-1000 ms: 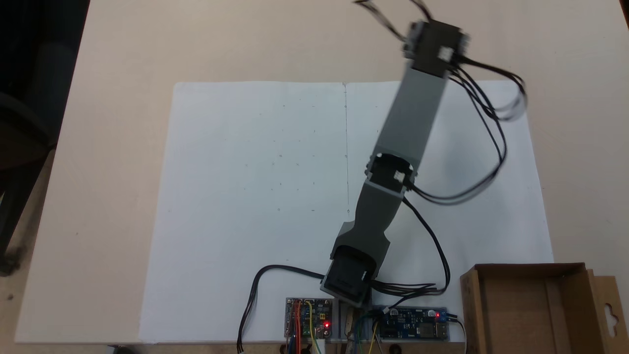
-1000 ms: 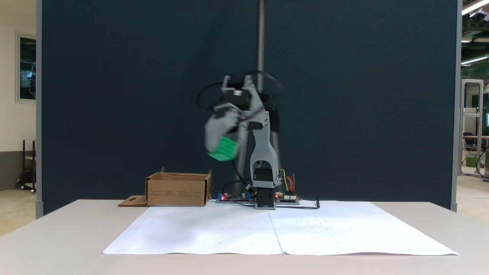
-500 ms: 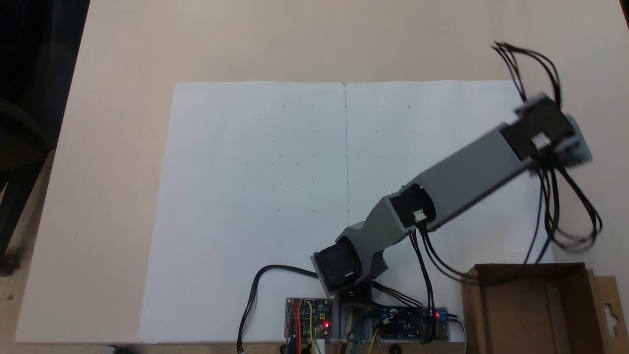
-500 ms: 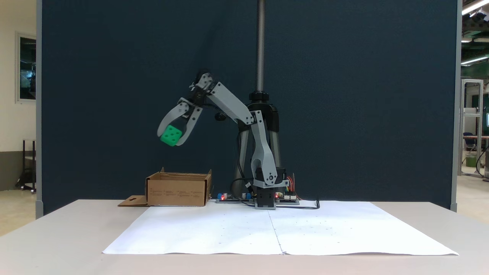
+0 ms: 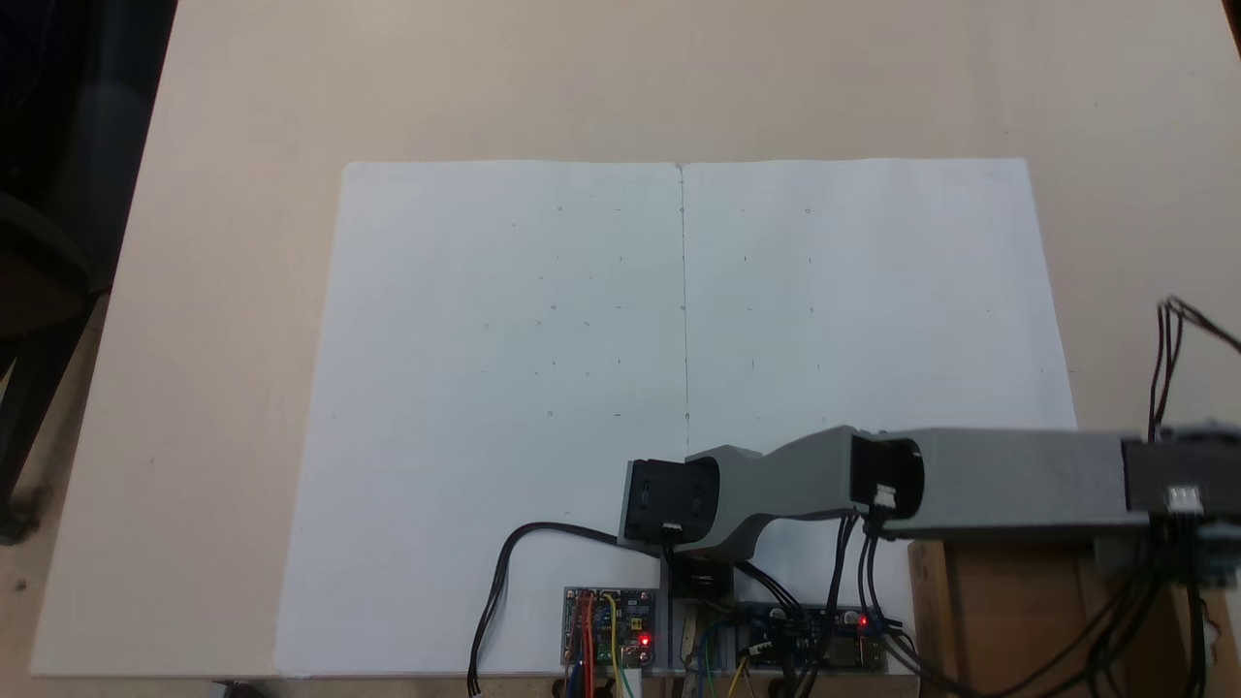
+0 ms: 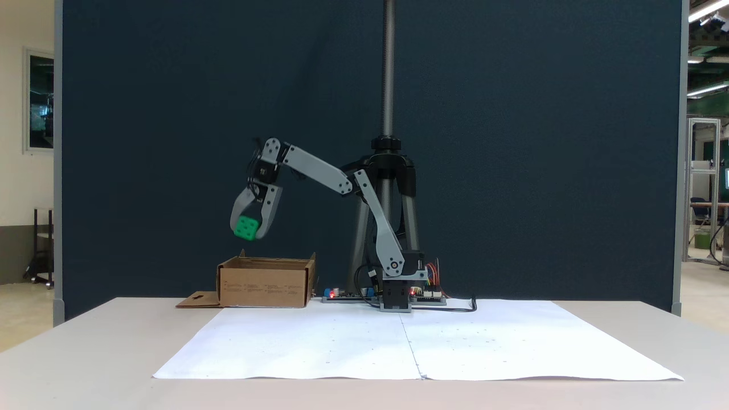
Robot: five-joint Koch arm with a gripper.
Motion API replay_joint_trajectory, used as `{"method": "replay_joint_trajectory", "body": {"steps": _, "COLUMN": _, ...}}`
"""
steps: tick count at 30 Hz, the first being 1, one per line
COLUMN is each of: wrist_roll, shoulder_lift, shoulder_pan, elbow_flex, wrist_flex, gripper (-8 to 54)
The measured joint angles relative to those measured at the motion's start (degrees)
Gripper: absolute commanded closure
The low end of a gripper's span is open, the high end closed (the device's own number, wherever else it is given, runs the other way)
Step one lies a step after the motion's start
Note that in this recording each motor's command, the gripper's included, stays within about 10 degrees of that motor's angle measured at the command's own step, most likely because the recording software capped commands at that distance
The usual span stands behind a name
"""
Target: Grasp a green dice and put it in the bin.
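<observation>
Bin (image 6: 265, 282): brown cardboard box on the counter (image 6: 85, 353), far left in the side fixed view, its flap lying flat to the left. From above, the arm covers its upper part.

Green dice (image 6: 246, 227): in the air, above the left part of the bin and clearly higher than its rim, not touching it.

Claw (image 6: 249, 229): points down, its two fingers closed around the green dice, one on each side.

Arm (image 5: 1008, 480): stretched from its base toward the bin; in the view from above it lies across the near edge of the box.

White paper (image 6: 410, 341): flat on the counter, only circuit boards and a black cable on its edge by the arm's base.

Step in hand: I judge it is the carry to the drop place.

How to do it well: bring the dice a little more toward the middle of the box, go lower near the rim, then release, so it does not bounce out over the low wall.
</observation>
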Motion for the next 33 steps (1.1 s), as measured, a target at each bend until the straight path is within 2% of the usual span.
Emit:
{"method": "replay_joint_trajectory", "body": {"steps": 6, "wrist_roll": -5.6, "shoulder_lift": -0.8, "shoulder_pan": 5.4, "elbow_flex": 0.0, "wrist_flex": 1.5, "gripper": 30.7}}
{"method": "replay_joint_trajectory", "body": {"steps": 20, "wrist_roll": -6.9, "shoulder_lift": -0.6, "shoulder_pan": 5.5, "elbow_flex": -0.1, "wrist_flex": 8.4, "gripper": 30.1}}
{"method": "replay_joint_trajectory", "body": {"steps": 21, "wrist_roll": -6.9, "shoulder_lift": -0.6, "shoulder_pan": 5.5, "elbow_flex": 0.0, "wrist_flex": 8.4, "gripper": 26.0}}
{"method": "replay_joint_trajectory", "body": {"steps": 23, "wrist_roll": -6.9, "shoulder_lift": -0.6, "shoulder_pan": 5.5, "elbow_flex": -0.1, "wrist_flex": 8.4, "gripper": 12.5}}
{"method": "replay_joint_trajectory", "body": {"steps": 24, "wrist_roll": -6.9, "shoulder_lift": -0.6, "shoulder_pan": 5.5, "elbow_flex": -0.1, "wrist_flex": 8.4, "gripper": 10.9}}
{"method": "replay_joint_trajectory", "body": {"steps": 27, "wrist_roll": -6.9, "shoulder_lift": -0.8, "shoulder_pan": 5.7, "elbow_flex": -0.1, "wrist_flex": 8.4, "gripper": -0.8}}
{"method": "replay_joint_trajectory", "body": {"steps": 28, "wrist_roll": -6.9, "shoulder_lift": -0.9, "shoulder_pan": 5.9, "elbow_flex": -0.1, "wrist_flex": 8.4, "gripper": -3.0}}
{"method": "replay_joint_trajectory", "body": {"steps": 33, "wrist_roll": -8.0, "shoulder_lift": -0.7, "shoulder_pan": 6.1, "elbow_flex": -0.1, "wrist_flex": 8.4, "gripper": -2.0}}
